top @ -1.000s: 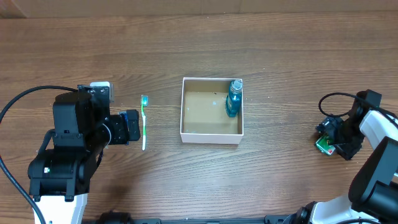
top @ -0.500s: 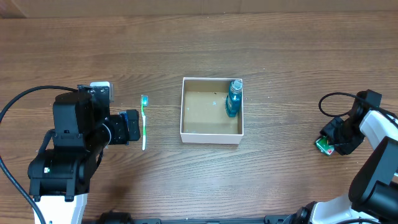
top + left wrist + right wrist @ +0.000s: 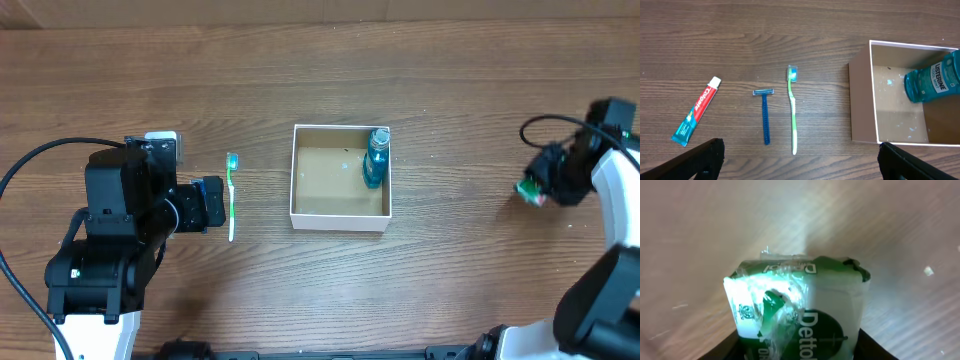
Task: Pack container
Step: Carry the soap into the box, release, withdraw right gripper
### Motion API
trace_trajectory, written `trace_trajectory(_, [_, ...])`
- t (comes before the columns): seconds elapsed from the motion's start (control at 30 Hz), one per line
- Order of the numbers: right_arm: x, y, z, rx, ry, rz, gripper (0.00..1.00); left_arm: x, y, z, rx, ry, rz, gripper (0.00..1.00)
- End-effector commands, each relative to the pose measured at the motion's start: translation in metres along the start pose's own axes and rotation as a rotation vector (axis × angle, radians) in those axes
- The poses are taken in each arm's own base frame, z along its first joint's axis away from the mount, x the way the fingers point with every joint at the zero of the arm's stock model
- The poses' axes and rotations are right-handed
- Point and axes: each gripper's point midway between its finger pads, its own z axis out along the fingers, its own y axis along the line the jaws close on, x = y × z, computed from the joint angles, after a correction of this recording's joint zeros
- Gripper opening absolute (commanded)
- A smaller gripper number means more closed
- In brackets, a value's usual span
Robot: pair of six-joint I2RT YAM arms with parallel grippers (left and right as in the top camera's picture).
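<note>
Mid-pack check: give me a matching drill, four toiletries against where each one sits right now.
Things:
1 mouthwash bottle
2 toothbrush
3 soap packet
4 razor

Places:
a held in the right gripper
b inside the box
c between toothbrush and toothpaste
d lying just left of the box

Pairs: 1-b, 2-d, 3-a, 4-c

Mouthwash bottle [image 3: 376, 157] sat in the container's [image 3: 340, 221] right side, toothbrush [image 3: 232, 195] lay left of it, then razor [image 3: 765, 116], toothpaste [image 3: 696, 110] leftmost, soap packet [image 3: 529, 190] far right.
</note>
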Motion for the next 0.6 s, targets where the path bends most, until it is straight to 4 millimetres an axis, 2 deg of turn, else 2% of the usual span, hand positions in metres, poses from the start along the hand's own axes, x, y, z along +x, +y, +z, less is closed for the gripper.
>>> trace_trajectory(0.0, [-0.005, 0.070, -0.080, -0.129, -0.153, -0.259, 0.09, -0.008, -0.005, -0.007, 0.018, -0.027, 0.000, 1.00])
trace_trajectory(0.07, [0.018, 0.116, -0.123, -0.211, -0.225, -0.430, 0.08, -0.008, -0.005, -0.007, 0.018, -0.027, 0.000, 1.00])
trace_trajectory(0.17, [0.066, 0.169, -0.173, -0.352, -0.331, -0.637, 0.08, -0.008, -0.005, -0.007, 0.018, -0.027, 0.001, 1.00])
trace_trajectory(0.27, [0.109, 0.198, -0.196, -0.448, -0.348, -0.772, 0.08, -0.008, -0.005, -0.007, 0.018, -0.027, 0.000, 1.00])
trace_trajectory(0.33, [0.149, 0.220, -0.194, -0.495, -0.301, -0.891, 0.08, -0.008, -0.005, -0.007, 0.018, -0.027, 0.000, 1.00])
trace_trajectory(0.4, [0.172, 0.232, -0.185, -0.499, -0.263, -0.959, 0.08, -0.008, -0.005, -0.007, 0.018, -0.027, 0.000, 1.00])
trace_trajectory(0.47, [0.188, 0.241, -0.171, -0.464, -0.241, -1.012, 0.08, -0.008, -0.005, -0.007, 0.018, -0.027, 0.000, 1.00])
trace_trajectory(0.57, [0.211, 0.262, -0.137, -0.402, -0.202, -1.090, 0.08, -0.008, -0.005, -0.007, 0.018, -0.026, 0.000, 1.00])
